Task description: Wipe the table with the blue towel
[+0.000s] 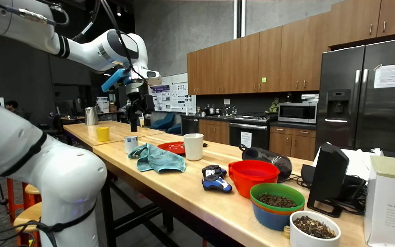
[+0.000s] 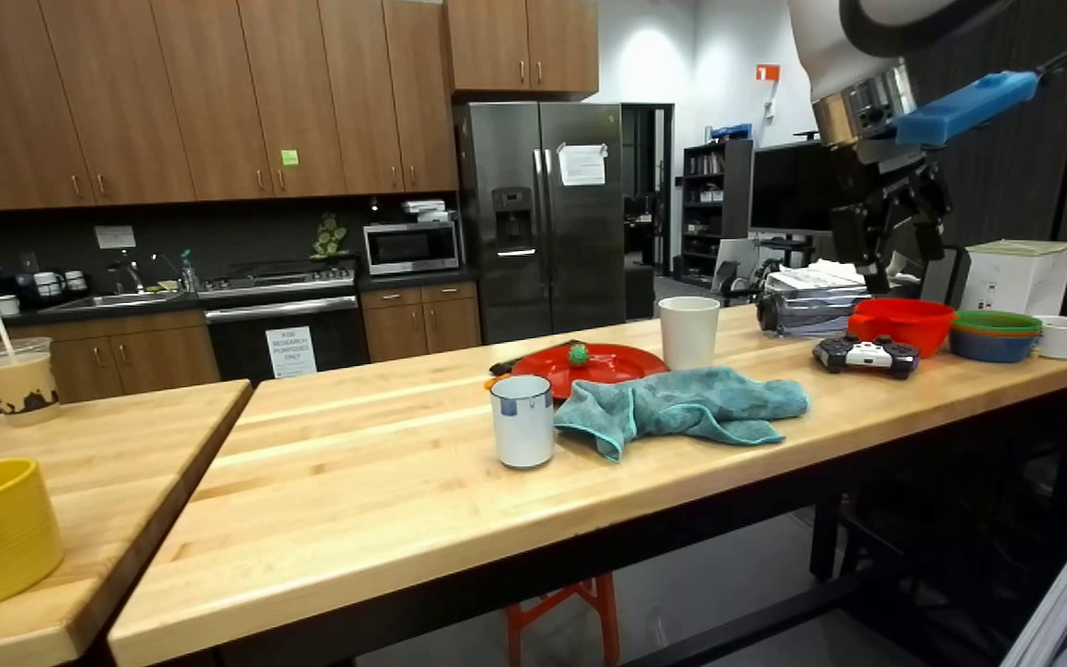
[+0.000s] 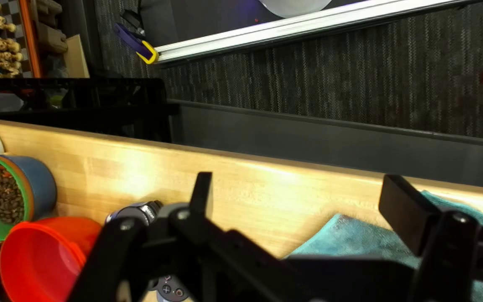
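A crumpled teal-blue cloth towel (image 2: 682,408) is supported by the pale wooden tabletop (image 2: 357,482), with a white cylindrical blue-patched mug (image 2: 522,423), a round red plate (image 2: 621,364) and a tall off-white cup (image 2: 689,333) placed near it. Above the tabletop, the black two-fingered gripper (image 3: 298,191) is held with its fingers spread wide, and nothing is grasped between them.

oven notice (image 2: 292,352): "for research purposes only"; wall sign (image 2: 768,72): "1".
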You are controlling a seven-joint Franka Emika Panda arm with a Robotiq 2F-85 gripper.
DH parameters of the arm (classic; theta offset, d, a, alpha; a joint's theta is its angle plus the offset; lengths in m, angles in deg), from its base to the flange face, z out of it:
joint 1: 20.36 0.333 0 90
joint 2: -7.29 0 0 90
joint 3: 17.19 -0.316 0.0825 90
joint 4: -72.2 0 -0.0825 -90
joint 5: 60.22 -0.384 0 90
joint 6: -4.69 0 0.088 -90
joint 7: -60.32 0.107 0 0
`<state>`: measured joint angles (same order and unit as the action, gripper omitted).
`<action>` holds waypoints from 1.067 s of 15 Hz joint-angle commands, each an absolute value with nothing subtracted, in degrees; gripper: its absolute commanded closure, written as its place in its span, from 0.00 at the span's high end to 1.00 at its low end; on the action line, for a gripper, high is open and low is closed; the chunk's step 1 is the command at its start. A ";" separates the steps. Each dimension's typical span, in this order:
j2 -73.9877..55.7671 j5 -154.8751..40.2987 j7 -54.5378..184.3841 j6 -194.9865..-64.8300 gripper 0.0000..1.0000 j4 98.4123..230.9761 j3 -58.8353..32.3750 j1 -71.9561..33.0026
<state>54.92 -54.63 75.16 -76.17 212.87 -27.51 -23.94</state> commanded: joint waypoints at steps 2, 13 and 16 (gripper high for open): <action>54.70 -54.18 75.88 -76.00 1.00 212.76 -26.70 -22.72; 54.99 -54.19 75.95 -75.94 1.00 212.06 -26.90 -22.55; 56.14 -54.40 76.39 -76.48 1.00 210.29 -27.52 -21.66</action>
